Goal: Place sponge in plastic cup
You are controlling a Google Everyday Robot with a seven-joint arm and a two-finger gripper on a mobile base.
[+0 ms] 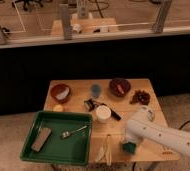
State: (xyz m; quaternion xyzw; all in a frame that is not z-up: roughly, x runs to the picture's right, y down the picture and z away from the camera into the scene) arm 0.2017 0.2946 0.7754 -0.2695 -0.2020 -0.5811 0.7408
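Observation:
The teal-green sponge [129,147] lies near the front right edge of the wooden table [153,115]. My gripper [130,142] sits right at the sponge, under the white arm [158,135] that reaches in from the right and hides part of it. The small blue-grey plastic cup [95,90] stands upright at the back middle of the table, well away from the gripper.
A white cup [103,113] stands between the sponge and the plastic cup, beside a black tool [95,105]. Two red bowls [61,92] [120,87] flank the plastic cup. The green tray [29,142] at front left holds a grey-brown block [41,138] and a utensil [74,132].

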